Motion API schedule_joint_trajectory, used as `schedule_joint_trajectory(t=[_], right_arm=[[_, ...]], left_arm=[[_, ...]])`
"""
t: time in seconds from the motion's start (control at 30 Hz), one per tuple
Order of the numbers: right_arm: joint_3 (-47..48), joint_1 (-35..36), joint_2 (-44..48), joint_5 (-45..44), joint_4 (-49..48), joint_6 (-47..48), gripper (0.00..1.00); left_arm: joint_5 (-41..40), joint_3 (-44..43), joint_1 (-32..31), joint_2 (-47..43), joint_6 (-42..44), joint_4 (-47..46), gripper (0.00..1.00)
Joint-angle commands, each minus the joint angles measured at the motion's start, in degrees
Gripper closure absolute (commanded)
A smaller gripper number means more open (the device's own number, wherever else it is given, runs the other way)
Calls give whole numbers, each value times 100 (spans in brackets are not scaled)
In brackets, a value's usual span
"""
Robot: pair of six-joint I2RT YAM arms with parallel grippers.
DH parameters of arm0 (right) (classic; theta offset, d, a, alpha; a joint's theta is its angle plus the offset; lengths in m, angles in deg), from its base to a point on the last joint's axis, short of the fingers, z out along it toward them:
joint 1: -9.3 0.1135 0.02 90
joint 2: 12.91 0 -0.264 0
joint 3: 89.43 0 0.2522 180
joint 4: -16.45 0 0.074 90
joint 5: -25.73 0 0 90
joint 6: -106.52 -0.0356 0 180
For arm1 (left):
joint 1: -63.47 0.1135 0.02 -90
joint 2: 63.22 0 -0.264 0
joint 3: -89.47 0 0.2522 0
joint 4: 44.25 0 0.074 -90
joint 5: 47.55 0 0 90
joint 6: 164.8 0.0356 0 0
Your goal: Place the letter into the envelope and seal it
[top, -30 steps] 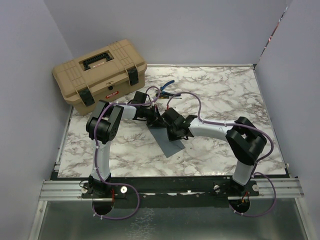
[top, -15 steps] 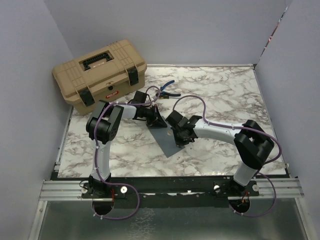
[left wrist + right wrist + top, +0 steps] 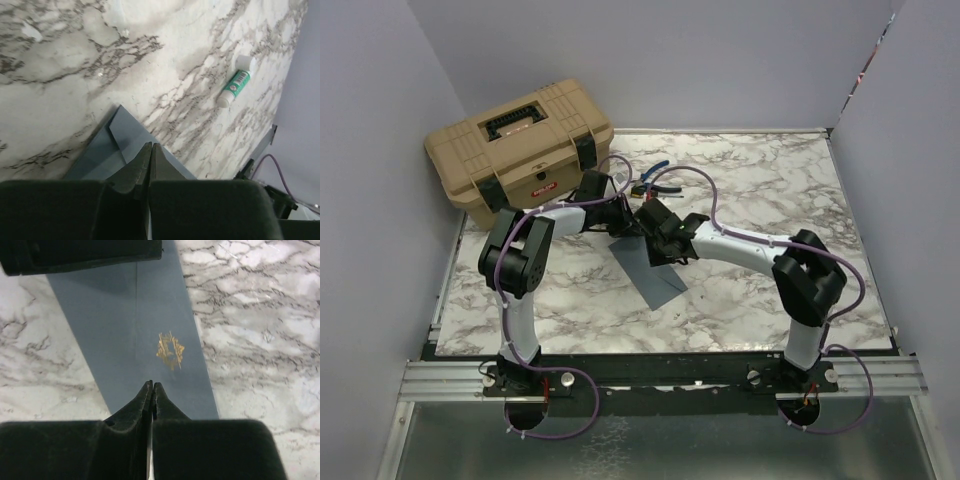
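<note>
Right wrist: envelope [image 3: 125, 330] w/ gold crest stamp [image 3: 170, 350]; L & R jaws pinched closed.

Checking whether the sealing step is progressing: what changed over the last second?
The right gripper moved over the envelope, first nearer, then to its far end beside the left gripper. The left arm's elbow dropped back toward its base. Nothing was grabbed or released; both grippers stayed shut. The envelope slid slightly toward the back; the toolbox and pliers did not move.
</note>
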Motion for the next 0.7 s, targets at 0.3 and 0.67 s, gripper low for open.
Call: schedule_joint_trajectory(t=[0.3,0.67], right_arm=[[679,-273,-999,-164,-784,659,91],[983,-318,-1473,17,-638,750,91]], left_arm=[[-1083,35,-223,380,323,-139,100],[-1362,232,-232,472,465,20,100]])
